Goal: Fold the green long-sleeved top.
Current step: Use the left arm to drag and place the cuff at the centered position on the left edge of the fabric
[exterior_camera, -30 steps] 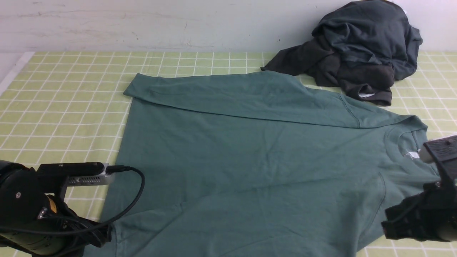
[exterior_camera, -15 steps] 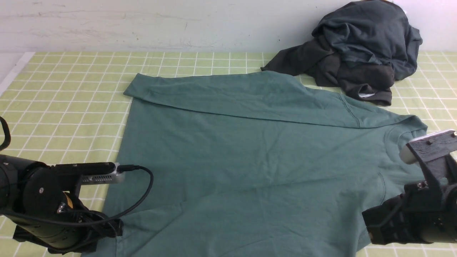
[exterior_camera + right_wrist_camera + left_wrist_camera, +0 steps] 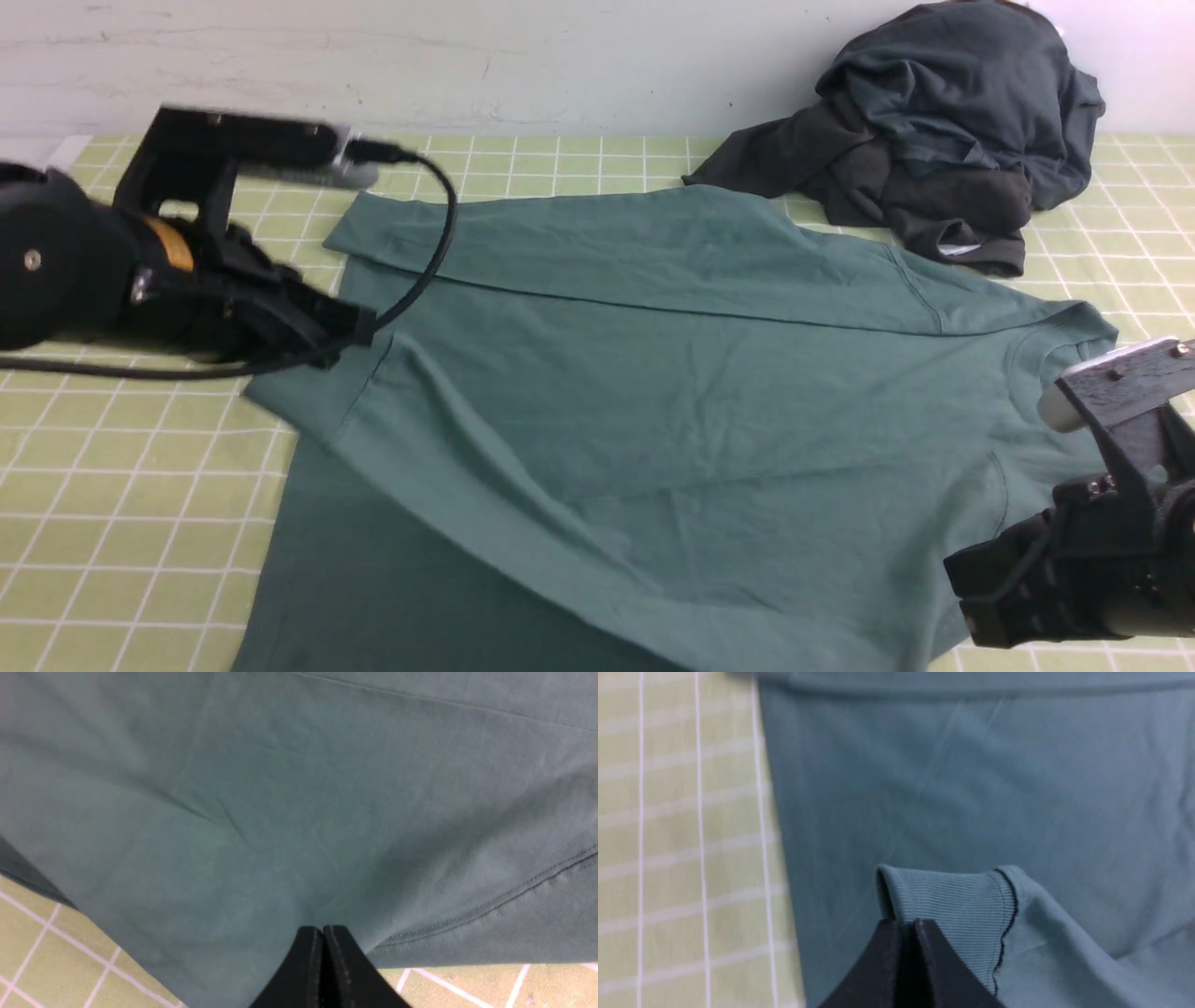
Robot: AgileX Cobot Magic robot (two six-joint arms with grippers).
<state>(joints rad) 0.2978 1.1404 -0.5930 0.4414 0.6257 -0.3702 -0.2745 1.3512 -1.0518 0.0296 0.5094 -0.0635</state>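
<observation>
The checked table [image 3: 140, 523] bears the green long-sleeved top [image 3: 653, 401] and a dark garment [image 3: 943, 121].

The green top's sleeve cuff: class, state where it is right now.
Front view: the cuff sits on the robot's left, pinched in the left fingers, held above the top.

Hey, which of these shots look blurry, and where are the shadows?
Front view: evenly lit, left end effector slightly smeared, dark shadow on the green long-sleeved top beneath its lifted sleeve. Left wrist view: tablecloth grid streaked, ribbed cuff sharp. Right wrist view: sharp, softly shaded.
</observation>
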